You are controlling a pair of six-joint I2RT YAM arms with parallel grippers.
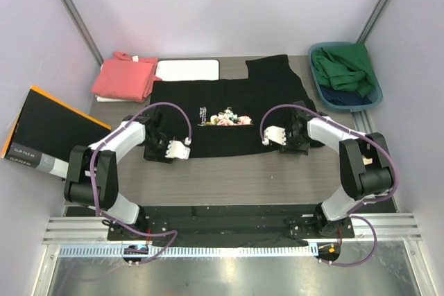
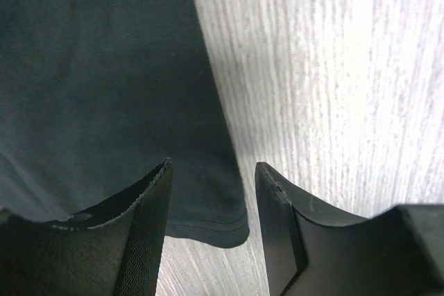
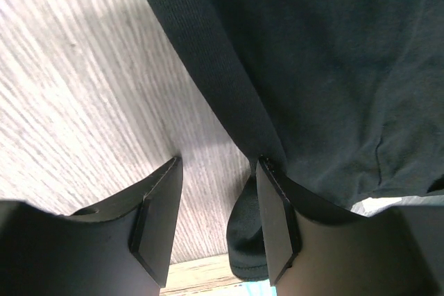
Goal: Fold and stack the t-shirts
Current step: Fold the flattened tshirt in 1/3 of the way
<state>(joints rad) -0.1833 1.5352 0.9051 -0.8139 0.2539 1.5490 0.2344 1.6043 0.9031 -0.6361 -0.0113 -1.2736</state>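
- The left gripper (image 2: 214, 168) has its fingers (image 2: 142, 233) moderately apart and holds nothing. A hemmed corner of the black t-shirt (image 2: 104, 81) lies flat on the table (image 2: 333, 88) in the gap.
- The right gripper (image 3: 219, 163) is parted about as much and also empty. The shirt's edge runs under one finger (image 3: 277, 220), and the gap is mostly over bare table.
- I judge the step to be pinching the near edge for a fold. I would nudge the right gripper further onto the cloth, lower both until the tips meet the table, close them together and lift evenly.
- The black tee lies spread mid-table, print up.
- The salmon-pink t-shirt (image 1: 125, 77) sits folded at the far left, beside the white board (image 1: 187, 69).
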